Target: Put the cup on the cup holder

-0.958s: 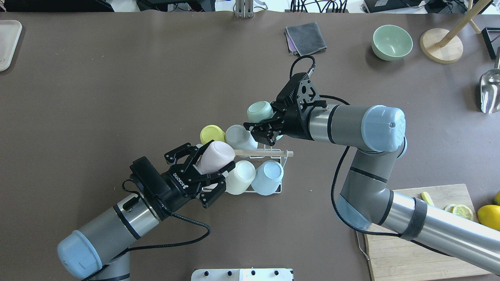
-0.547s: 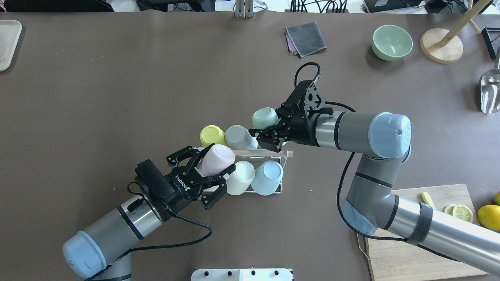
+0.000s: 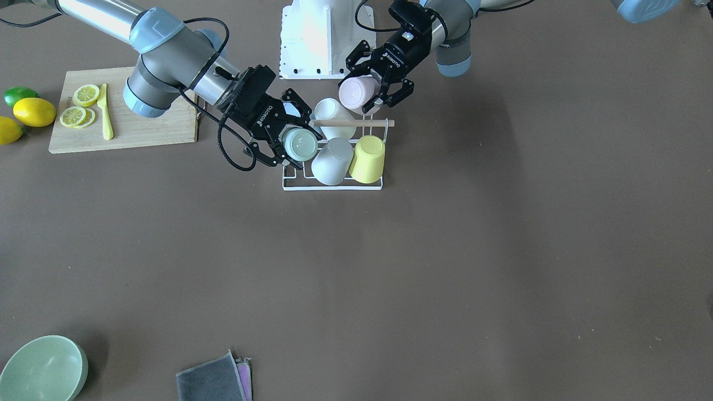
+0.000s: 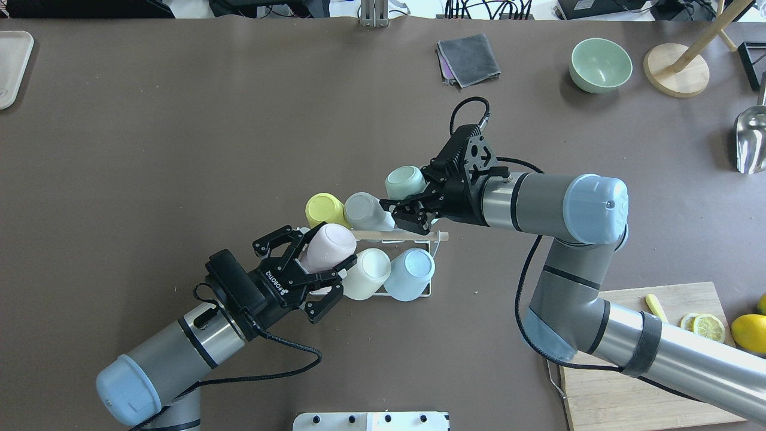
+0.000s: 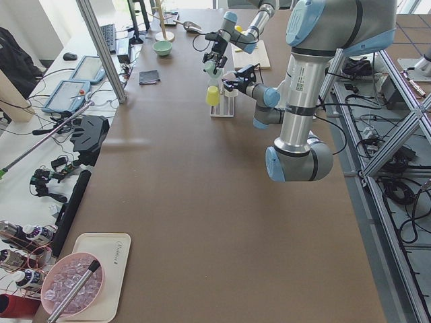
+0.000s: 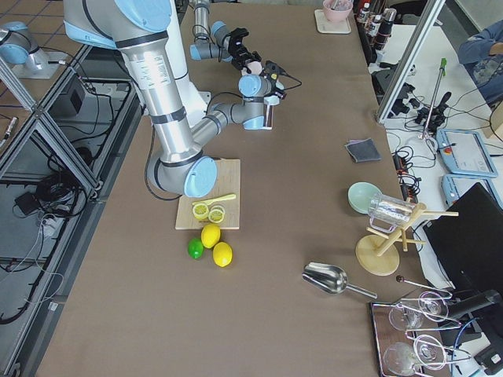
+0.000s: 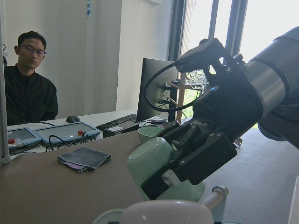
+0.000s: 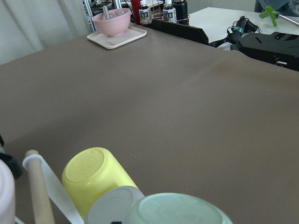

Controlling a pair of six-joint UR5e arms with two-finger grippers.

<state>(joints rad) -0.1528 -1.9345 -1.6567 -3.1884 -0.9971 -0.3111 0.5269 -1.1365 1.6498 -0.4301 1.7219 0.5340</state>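
Observation:
The cup holder (image 4: 426, 265) is a white wire rack with a wooden rod (image 4: 413, 236) across its top, mid-table. A yellow cup (image 4: 323, 208), a grey cup (image 4: 364, 209), a cream cup (image 4: 366, 273) and a light blue cup (image 4: 410, 272) sit upside down on its pegs. My left gripper (image 4: 332, 246) is shut on a pink cup (image 4: 328, 248), tilted over the rack's near-left corner. My right gripper (image 4: 410, 202) is shut on a mint green cup (image 4: 405, 182), tilted over the rack's far-right corner beside the grey cup. In the front view the mint cup (image 3: 299, 143) and the pink cup (image 3: 358, 92) flank the rack (image 3: 334, 185).
A folded grey cloth (image 4: 468, 58), a green bowl (image 4: 600, 64), a wooden stand (image 4: 676, 69) and a metal scoop (image 4: 751, 140) lie at the far right. A cutting board (image 4: 634, 371) with lemon slices and a lemon (image 4: 748, 332) are near right. A tray (image 4: 12, 66) is at the far left.
My right gripper has held the mint green cup almost still, beside the grey cup. My left gripper has shifted slightly back with the pink cup.

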